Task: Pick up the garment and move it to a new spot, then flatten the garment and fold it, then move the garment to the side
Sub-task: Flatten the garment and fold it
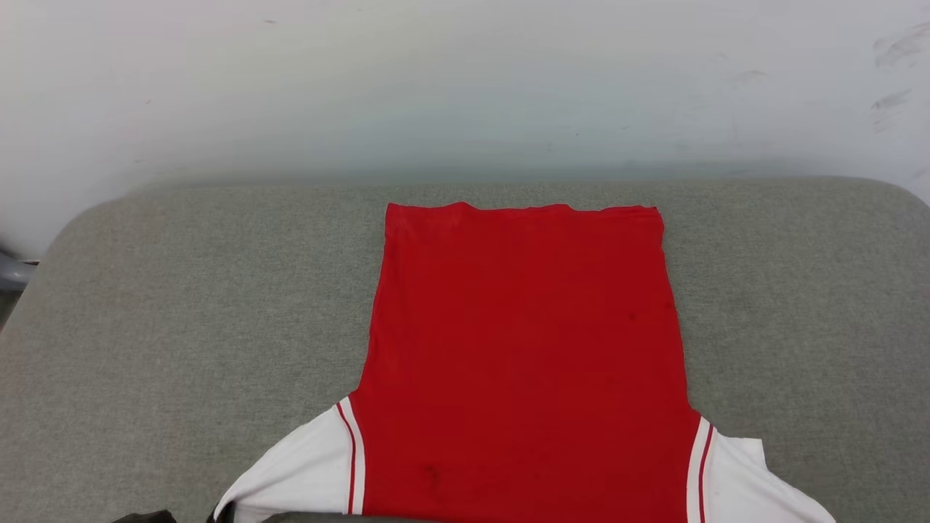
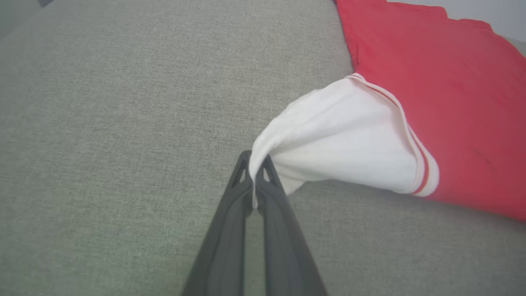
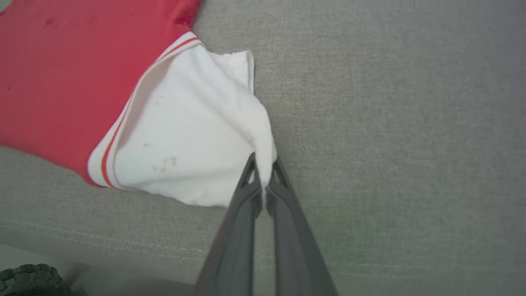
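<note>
The garment [image 1: 523, 349] lies spread on the grey cushion, plain red side up, hem at the far end and white sleeves toward me; no lettering shows. In the left wrist view my left gripper [image 2: 254, 162] is shut on the tip of one white sleeve [image 2: 341, 139], which is lifted a little off the surface. My right gripper [image 3: 263, 164] is likewise shut on the tip of the other white sleeve [image 3: 193, 139]. In the head view the two sleeves [image 1: 305, 472] [image 1: 755, 487] run off the bottom edge.
The grey fabric cushion [image 1: 182, 327] is wide, with bare cloth left, right and beyond the shirt. A white wall [image 1: 465, 87] rises behind it. The cushion's near seam and edge [image 3: 102, 242] lie just below the right sleeve, with a dark woven thing [image 3: 28, 279] beyond the edge.
</note>
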You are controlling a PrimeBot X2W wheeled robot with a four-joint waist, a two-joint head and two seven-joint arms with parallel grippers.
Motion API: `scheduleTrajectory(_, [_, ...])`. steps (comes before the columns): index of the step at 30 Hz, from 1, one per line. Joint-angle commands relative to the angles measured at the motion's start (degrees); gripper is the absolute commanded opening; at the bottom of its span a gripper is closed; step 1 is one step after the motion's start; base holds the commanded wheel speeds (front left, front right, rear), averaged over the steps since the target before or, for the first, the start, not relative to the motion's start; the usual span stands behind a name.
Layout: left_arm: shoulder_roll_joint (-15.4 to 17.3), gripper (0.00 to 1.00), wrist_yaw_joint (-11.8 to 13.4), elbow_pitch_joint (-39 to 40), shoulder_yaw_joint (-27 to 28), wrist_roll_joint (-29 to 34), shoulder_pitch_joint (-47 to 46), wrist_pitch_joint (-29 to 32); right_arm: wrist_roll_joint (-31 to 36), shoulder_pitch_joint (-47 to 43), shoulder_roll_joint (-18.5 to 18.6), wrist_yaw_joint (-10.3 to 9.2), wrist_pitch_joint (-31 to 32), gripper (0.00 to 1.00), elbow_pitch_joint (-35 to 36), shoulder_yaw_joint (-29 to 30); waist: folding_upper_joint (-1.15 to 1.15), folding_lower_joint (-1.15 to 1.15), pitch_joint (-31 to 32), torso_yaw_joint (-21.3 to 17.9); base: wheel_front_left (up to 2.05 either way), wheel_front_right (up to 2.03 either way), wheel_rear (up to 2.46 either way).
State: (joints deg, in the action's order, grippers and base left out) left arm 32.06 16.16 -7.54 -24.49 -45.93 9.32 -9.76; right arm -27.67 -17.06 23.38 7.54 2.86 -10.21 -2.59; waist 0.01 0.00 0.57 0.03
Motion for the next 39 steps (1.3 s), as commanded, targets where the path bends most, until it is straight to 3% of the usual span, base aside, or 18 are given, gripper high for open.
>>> scheduleTrajectory(1, [0.1,0.00,0.1,0.2,-0.1,0.4,-0.6,0.0,0.7,0.2,-0.2,-0.10,0.1,0.24,0.5,0.5,-0.01,0.00,-0.1,0.0,0.00,0.00,0.00])
scheduleTrajectory(2, [0.0,0.00,0.1,0.4,-0.3,0.6,-1.1,0.0,1.2,0.8,-0.1,-0.10,0.3,0.68,1.0,0.9,-0.01,0.00,-0.1,0.0,0.00,0.00,0.00])
scheduleTrajectory(3, [-0.1,0.00,0.0,0.6,-0.8,1.1,-1.6,0.2,1.8,1.5,0.1,-0.10,0.3,1.00,1.6,1.4,-0.01,0.00,-0.2,0.1,0.00,0.00,0.00])
scheduleTrajectory(11, [-2.6,0.00,-0.5,1.7,-3.3,3.6,-6.5,-0.7,3.8,10.1,3.3,-0.09,1.1,1.00,7.4,5.4,-0.01,0.00,-2.6,1.5,0.00,0.00,0.00])
scheduleTrajectory(17, [-3.1,0.00,-0.2,3.6,-3.4,5.7,-10.4,-1.9,3.1,23.3,8.6,-0.09,4.1,1.00,11.3,7.7,-0.01,0.00,-8.0,3.8,0.00,0.00,0.00])
scheduleTrajectory(22, [-4.2,0.00,-0.3,5.4,-3.5,7.2,-14.1,-2.9,1.2,36.0,15.3,-0.09,10.8,1.00,12.0,4.8,-0.01,0.00,-14.1,6.4,0.00,0.00,0.00])
scheduleTrajectory(26, [-6.0,0.00,-0.6,6.2,-3.7,8.5,-17.6,-3.8,-3.5,50.1,18.5,-0.09,23.1,1.00,7.0,-0.5,-0.01,0.00,-19.7,8.6,0.00,0.00,0.00])
scheduleTrajectory(33, [-7.9,0.00,-1.2,6.3,-3.4,9.9,-21.4,-4.7,-8.7,67.3,17.2,-0.09,46.4,1.00,-2.7,-7.8,-0.01,0.00,-26.5,10.5,0.00,0.00,0.00])
scheduleTrajectory(39, [-9.6,0.00,-2.3,6.5,-3.8,11.3,-24.9,-5.1,-5.9,76.6,16.2,-0.08,55.6,1.00,-9.2,-11.1,-0.01,0.00,-31.6,12.5,0.00,0.00,0.00])
